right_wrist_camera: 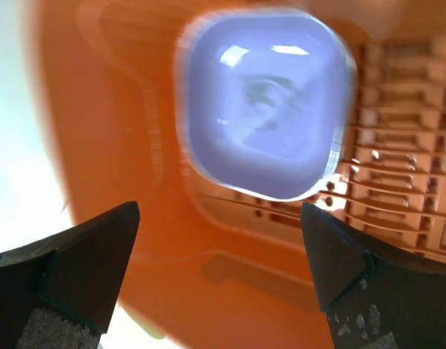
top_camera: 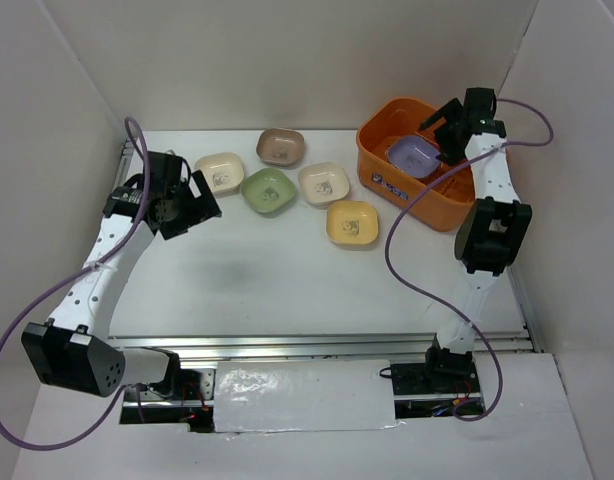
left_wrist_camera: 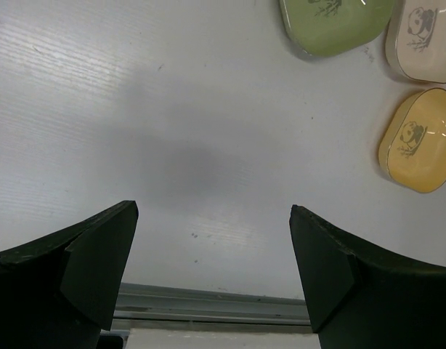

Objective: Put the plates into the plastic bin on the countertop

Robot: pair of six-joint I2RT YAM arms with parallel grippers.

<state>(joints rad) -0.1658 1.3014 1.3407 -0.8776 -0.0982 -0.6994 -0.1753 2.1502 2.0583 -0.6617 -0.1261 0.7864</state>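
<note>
Five plates are sitting loose on the white bench [top_camera: 287, 290], and a sixth is lying in the plastic bin [top_camera: 439, 206]. At the far left, the left arm [top_camera: 105, 250] is hanging over bare bench close to the left wall. The left jaws are standing wide, gripping and touching nothing. Just right of them, a cream plate [top_camera: 219, 171], a green plate [top_camera: 268, 190], a brown plate [top_camera: 280, 147] behind it, a second cream plate [top_camera: 323, 183] and a yellow plate [top_camera: 352, 223] are lying in a close cluster. Open bench is stretching from them to the near rail. Each is showing a small dark centre drawing, with no lettering I can read.

Further right, the orange bin is sitting near the right wall. Its small side label [top_camera: 390, 186] is carrying print too small to read. The lavender plate [top_camera: 414, 156] is lying inside the bin, blurred from the wrist. Above it the right arm [top_camera: 487, 185] is reaching in, and the right jaws are spread wide, holding nothing.
</note>
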